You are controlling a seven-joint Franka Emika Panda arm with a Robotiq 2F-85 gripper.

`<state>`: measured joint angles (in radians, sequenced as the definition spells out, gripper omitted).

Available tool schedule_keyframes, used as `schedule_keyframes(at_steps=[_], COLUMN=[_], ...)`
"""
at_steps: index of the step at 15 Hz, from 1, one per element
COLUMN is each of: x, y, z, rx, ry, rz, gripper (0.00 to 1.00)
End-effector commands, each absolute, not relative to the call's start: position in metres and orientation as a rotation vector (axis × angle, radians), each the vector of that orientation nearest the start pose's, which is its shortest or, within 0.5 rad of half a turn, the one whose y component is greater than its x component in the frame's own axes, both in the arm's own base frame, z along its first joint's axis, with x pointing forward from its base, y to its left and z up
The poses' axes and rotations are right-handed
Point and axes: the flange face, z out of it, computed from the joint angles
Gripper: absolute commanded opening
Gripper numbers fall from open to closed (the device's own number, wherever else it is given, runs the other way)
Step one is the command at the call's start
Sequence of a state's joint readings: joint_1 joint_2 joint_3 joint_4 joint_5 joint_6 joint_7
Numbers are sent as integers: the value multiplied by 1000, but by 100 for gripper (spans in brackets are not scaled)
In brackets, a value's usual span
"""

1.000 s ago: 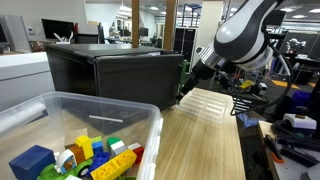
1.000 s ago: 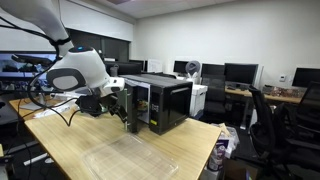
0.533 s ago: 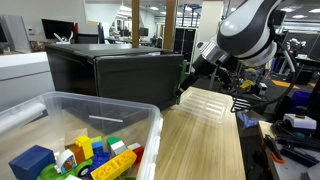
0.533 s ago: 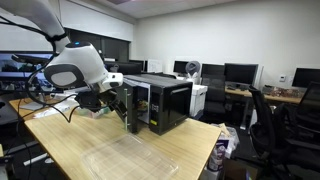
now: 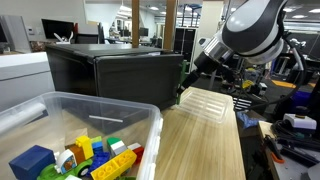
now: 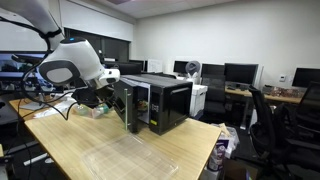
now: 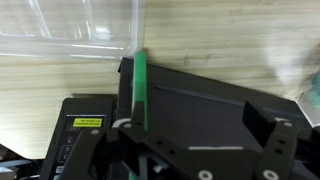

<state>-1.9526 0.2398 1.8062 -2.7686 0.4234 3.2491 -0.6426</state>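
gripper (image 5: 185, 85): jaws spread wide, nothing grasped, set at the door's free edge | microwave (image 6: 165, 100): stood on the table (image 6: 60, 140), door (image 6: 127, 105) ajar | handling: door judged stiff, light, smooth, hinged; best taken at its free edge, 1 finger per side

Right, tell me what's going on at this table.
The robot arm's gripper is at the free edge of the partly open door of the black microwave oven. In the wrist view the door's edge lies at the left finger of the open jaws, not clamped. A clear plastic bin of coloured toy blocks sits apart on the light wooden table.
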Motion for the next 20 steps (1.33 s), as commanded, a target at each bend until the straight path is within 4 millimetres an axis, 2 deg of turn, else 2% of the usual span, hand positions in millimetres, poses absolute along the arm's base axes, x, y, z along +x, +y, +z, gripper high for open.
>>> schedule_keyframes(at_steps=[1,6,7,10,12,15,20], x=[411,408,411,424,431,438,448], y=[-89,-92,-92,-77,-76,-84,-112], z=[282,286,288,287,289,285,290], rx=[-2963,-2984,-2992,-3062,-3078,-3116,-3186], ry=[-6,-14,-7,12,13,32,78], rz=[-810,-815,-814,-810,-814,-814,-814], gripper=[100,100,100,100,100,100,100])
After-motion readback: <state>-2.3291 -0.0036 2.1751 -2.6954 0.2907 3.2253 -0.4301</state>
